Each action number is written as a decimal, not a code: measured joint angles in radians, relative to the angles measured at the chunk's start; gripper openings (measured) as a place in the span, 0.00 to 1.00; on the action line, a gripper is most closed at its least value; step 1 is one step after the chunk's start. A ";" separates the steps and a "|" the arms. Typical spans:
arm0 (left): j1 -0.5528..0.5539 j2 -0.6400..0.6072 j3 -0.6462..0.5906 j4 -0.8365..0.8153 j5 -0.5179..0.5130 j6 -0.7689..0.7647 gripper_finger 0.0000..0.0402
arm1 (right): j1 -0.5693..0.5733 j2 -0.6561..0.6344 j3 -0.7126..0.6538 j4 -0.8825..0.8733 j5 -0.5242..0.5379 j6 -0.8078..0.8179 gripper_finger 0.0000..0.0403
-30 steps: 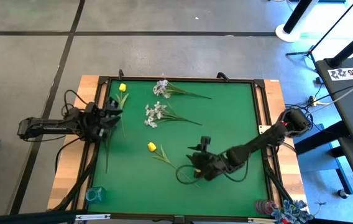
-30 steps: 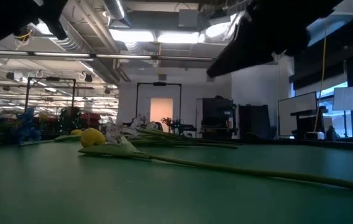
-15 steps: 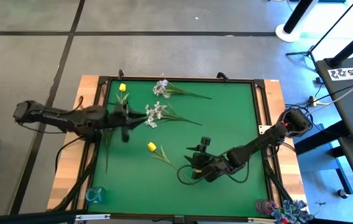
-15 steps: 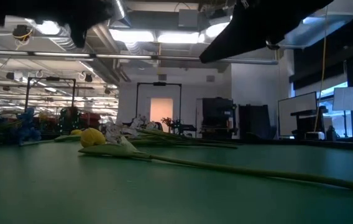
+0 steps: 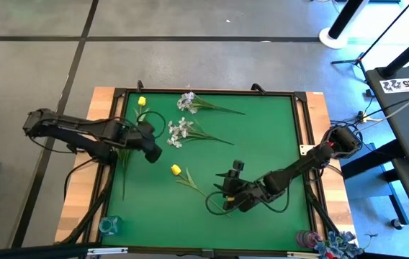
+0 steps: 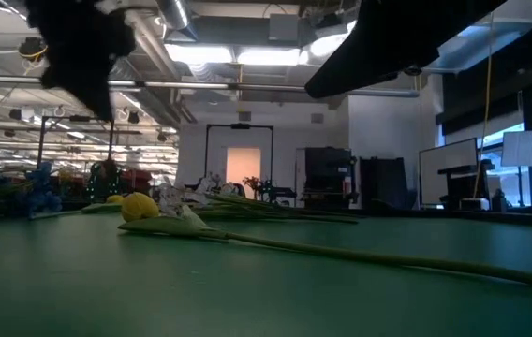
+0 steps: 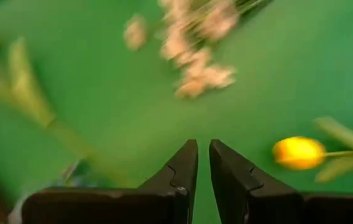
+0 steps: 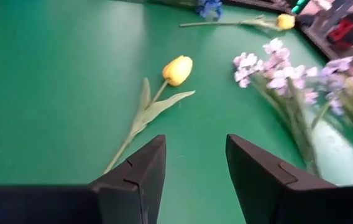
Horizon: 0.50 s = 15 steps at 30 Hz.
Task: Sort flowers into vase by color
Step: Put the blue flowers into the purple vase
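A yellow tulip point(image 5: 176, 170) point(image 8: 176, 70) point(image 6: 140, 206) lies flat on the green mat, its stem running toward the near right. My right gripper point(image 5: 224, 196) point(image 8: 195, 146) hovers part open well above the stem, touching nothing. My left gripper point(image 5: 152, 153) point(image 7: 203, 149) is shut and empty, above the mat between that tulip point(image 7: 299, 152) and the nearer pale spray point(image 5: 179, 131). A second pale spray point(image 5: 186, 101) and another yellow tulip point(image 5: 142, 101) lie by the far edge. No red tulip shows.
A clear glass vase point(image 5: 109, 225) stands at the near left corner. A reddish vase point(image 5: 307, 239) with blue flowers point(image 5: 334, 244) stands off the near right corner. A raised frame point(image 5: 302, 129) borders the mat. A dark cable loop point(image 5: 210, 205) lies by my right gripper.
My left arm has swung in from the table's left edge toward the middle, then a little toward the near edge, ending close to the yellow tulip. My right gripper has crept slightly toward the near edge. No flower has moved.
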State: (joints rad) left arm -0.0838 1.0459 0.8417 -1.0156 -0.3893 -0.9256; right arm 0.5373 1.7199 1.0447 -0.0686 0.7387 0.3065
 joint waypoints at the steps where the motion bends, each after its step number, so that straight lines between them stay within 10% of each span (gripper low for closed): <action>1: 0.003 0.006 0.000 -0.055 0.000 -0.040 0.10 | 0.000 0.000 0.000 -0.004 -0.008 0.007 0.41; 7: 0.042 0.033 -0.013 -0.335 0.069 -0.245 0.10 | 0.000 0.000 0.000 -0.012 -0.017 0.032 0.41; 15: 0.155 0.043 -0.143 -0.300 0.181 -0.263 0.18 | 0.000 0.000 0.000 -0.012 -0.019 0.033 0.41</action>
State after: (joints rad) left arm 0.0715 1.0892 0.6987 -1.3153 -0.2084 -1.1886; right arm 0.5376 1.7199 1.0447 -0.0806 0.7193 0.3394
